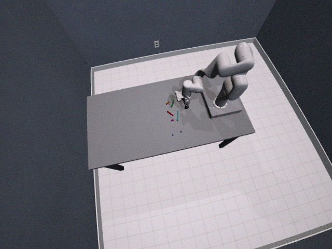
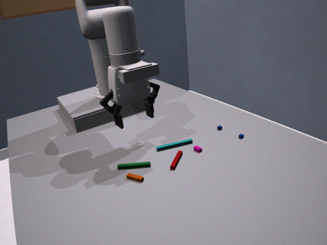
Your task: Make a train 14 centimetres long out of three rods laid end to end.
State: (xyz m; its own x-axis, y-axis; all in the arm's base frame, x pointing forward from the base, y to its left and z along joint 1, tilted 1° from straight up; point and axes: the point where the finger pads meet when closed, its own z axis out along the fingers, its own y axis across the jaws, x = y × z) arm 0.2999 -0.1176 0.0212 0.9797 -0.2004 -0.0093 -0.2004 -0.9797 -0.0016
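My gripper point(image 2: 135, 120) is open and empty, hanging above the table behind the rods; it also shows in the top view point(image 1: 186, 106). All rods lie flat and apart from each other. A turquoise rod point(image 2: 174, 144) point(image 1: 177, 115) lies nearest the gripper. A magenta rod point(image 2: 197, 148) point(image 1: 172, 120) lies just off its right end. A red rod point(image 2: 176, 160) point(image 1: 169, 113) lies in front of the turquoise one. A green rod point(image 2: 134, 165) point(image 1: 172, 103) and an orange rod point(image 2: 135, 177) point(image 1: 167, 102) lie to the left. Two blue cubes point(image 2: 219, 127) point(image 2: 240, 136) sit far right.
The arm's raised grey base block point(image 2: 87, 107) stands behind the gripper. The table's right edge point(image 2: 253, 112) runs past the blue cubes.
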